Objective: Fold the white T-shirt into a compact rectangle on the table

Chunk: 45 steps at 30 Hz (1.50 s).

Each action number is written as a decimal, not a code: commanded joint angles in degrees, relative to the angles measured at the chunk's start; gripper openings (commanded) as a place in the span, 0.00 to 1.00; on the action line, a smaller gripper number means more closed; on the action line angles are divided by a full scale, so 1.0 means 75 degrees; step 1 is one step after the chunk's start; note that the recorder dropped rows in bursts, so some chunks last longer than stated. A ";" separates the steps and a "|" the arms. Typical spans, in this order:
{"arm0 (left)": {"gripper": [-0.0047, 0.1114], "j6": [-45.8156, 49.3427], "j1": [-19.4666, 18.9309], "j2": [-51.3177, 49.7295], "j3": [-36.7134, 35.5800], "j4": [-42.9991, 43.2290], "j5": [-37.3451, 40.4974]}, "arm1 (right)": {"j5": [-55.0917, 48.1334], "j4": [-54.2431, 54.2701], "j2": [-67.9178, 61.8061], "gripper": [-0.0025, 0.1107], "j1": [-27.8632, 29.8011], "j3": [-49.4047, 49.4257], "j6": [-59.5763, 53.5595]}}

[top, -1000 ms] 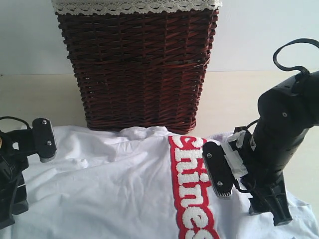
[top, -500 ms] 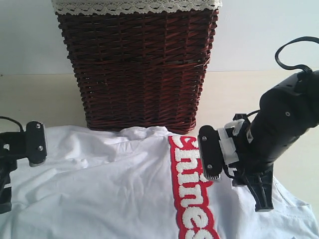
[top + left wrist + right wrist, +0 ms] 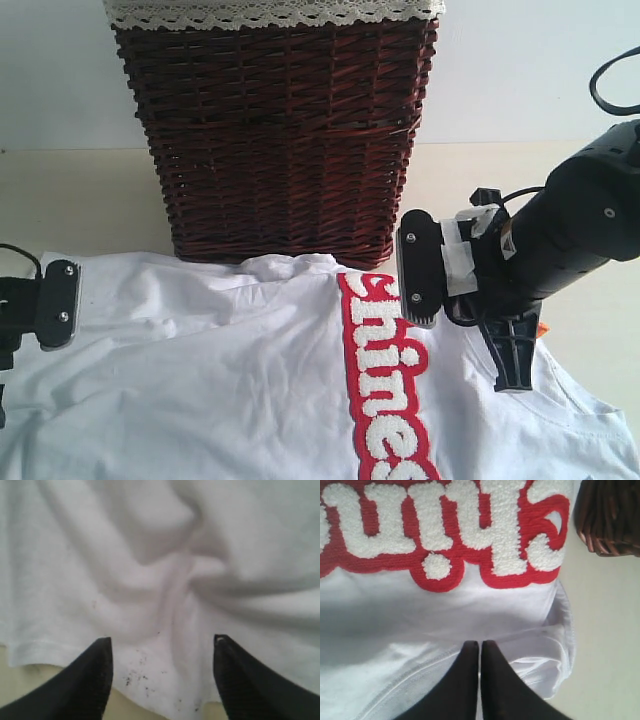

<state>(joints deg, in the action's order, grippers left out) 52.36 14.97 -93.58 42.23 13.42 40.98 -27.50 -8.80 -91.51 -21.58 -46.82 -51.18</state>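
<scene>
At the left edge of the table (image 3: 80,200), the left gripper (image 3: 162,647) hangs over the hem of the white T-shirt (image 3: 230,370), jaws spread wide and holding nothing. The shirt lies spread out, unfolded, in front of the wicker basket (image 3: 275,140), its red lettered band (image 3: 385,390) running down the middle. Right of the band, the right gripper (image 3: 480,645) has its jaws pressed together well above the shirt; no cloth is pinched between them. Folding looks barely begun, so both grippers need firm holds on the edges before the first fold.
</scene>
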 commanded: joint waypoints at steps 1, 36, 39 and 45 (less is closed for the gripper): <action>0.71 0.0152 -0.0019 -0.0233 -0.0031 -0.0056 -0.0076 | 0.0019 -0.0005 0.0054 0.02 0.0052 -0.0012 0.0045; 0.04 0.0173 -0.0320 -0.1338 -0.0031 -0.0064 -0.0769 | -0.0647 0.2083 -0.0658 0.02 0.0126 -0.0012 0.0580; 0.04 0.0173 -0.0320 -0.1338 -0.0031 -0.0064 -0.0769 | -0.0881 0.2395 -0.0658 0.10 0.0126 -0.0012 0.0641; 0.04 0.0159 -0.0320 -0.1338 -0.0031 -0.0078 -0.0769 | -0.1623 0.2718 -0.0658 0.66 0.0126 -0.0213 0.0292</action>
<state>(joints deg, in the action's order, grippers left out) 53.98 12.64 -102.42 42.88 14.61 39.95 -37.62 10.80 -96.95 -20.87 -47.33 -47.56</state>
